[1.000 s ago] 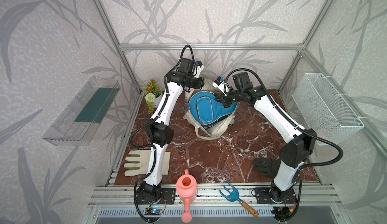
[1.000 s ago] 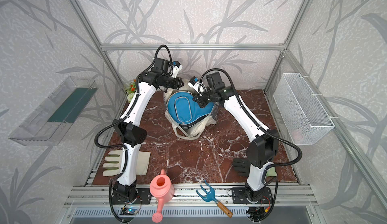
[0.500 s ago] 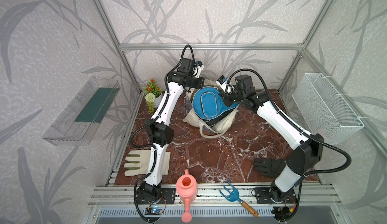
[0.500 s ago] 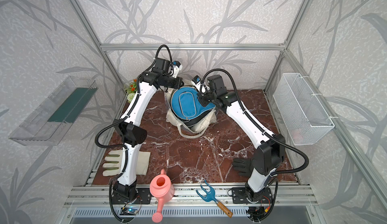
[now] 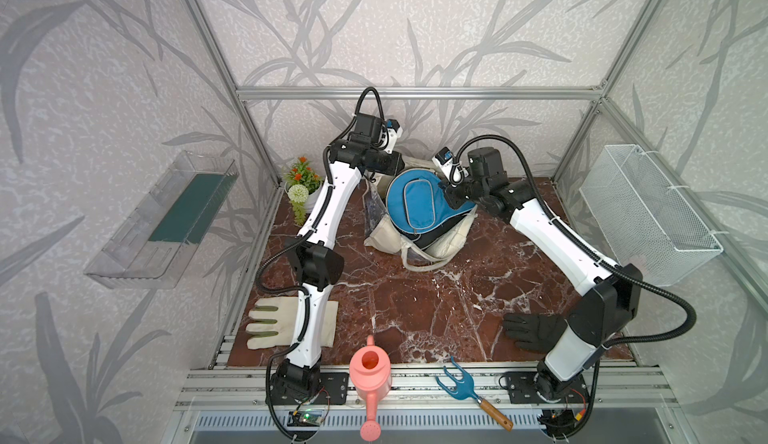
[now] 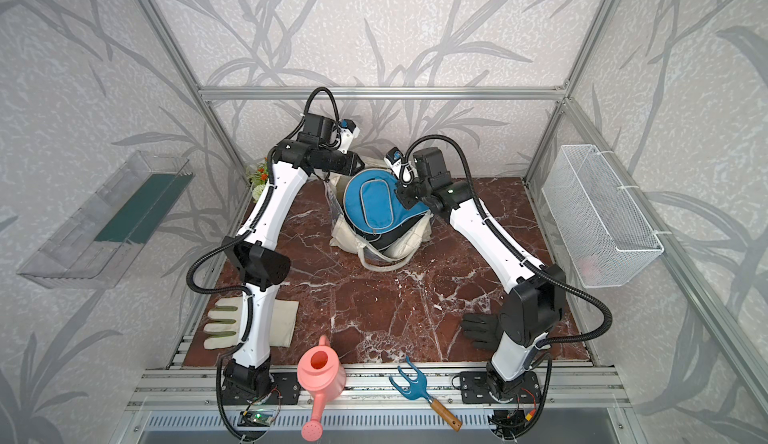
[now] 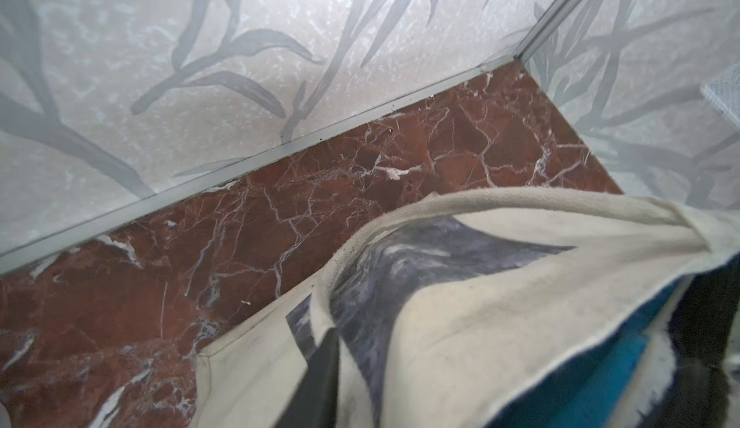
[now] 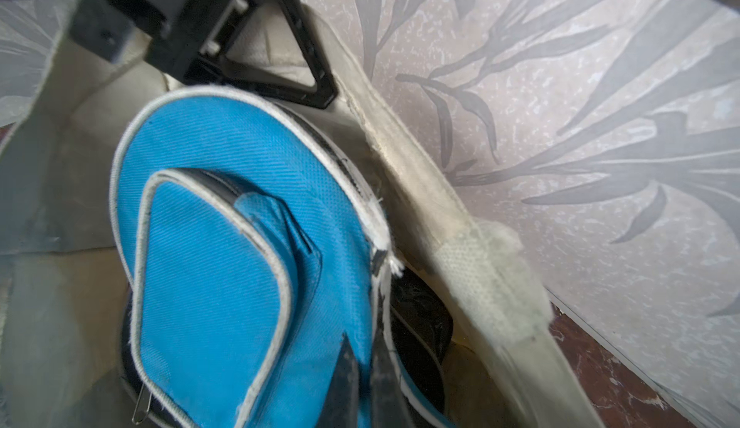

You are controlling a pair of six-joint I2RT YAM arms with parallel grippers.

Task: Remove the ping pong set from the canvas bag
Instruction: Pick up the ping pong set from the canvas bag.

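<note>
Gripping the blue case (image 5: 411, 209) at its narrow end, the right gripper (image 8: 362, 386) had both fingers pinched tight on the piped edge. Case sat upper centre in both top views, tilted up out of the canvas bag (image 5: 384, 236), its lower edge overlapping the bag mouth. The case's own black body (image 5: 432, 234) lay beneath its blue face. Left gripper (image 8: 308, 85) straddled the bag's upper-left rim: one finger (image 7: 320, 366) outside on the grey print, the other hidden by fabric. Could not tell whether it clamped the rim or stood loose.
</note>
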